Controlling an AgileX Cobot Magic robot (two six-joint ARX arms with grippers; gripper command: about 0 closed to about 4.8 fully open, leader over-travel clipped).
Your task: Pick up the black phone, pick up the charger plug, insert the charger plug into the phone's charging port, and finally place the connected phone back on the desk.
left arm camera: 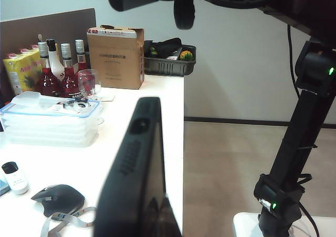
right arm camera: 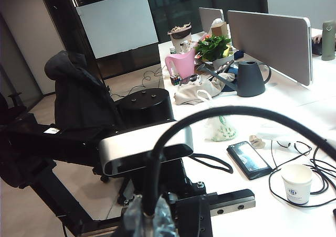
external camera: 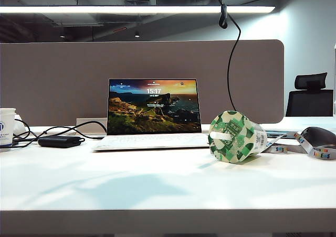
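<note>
The coming insertion turned on how two raised things faced each other, and neither arm showed in the exterior view, where the tabletop (external camera: 168, 187) in front of the laptop (external camera: 153, 114) carried no phone at all. The black phone (left arm camera: 137, 169) was up in the left gripper (left arm camera: 153, 227), whose fingers were closed on its near side. It was seen edge-on from the left wrist, its short edge running out from the grip and facing the camera. A small oval mark sat on that edge toward its far end, and it was the charging port. The right gripper (right arm camera: 149, 222) had its fingers together on the black cable (right arm camera: 210, 114), which rose from the grip and arched away in a wide loop. The charger plug itself did not show, so which way its tip pointed was unknown. By my reading, the plug end had to be brought in line with the phone's long axis and pushed toward a free short edge. Since no view held both grippers, which arm was nearer the space above the laptop could not be settled.
</note>
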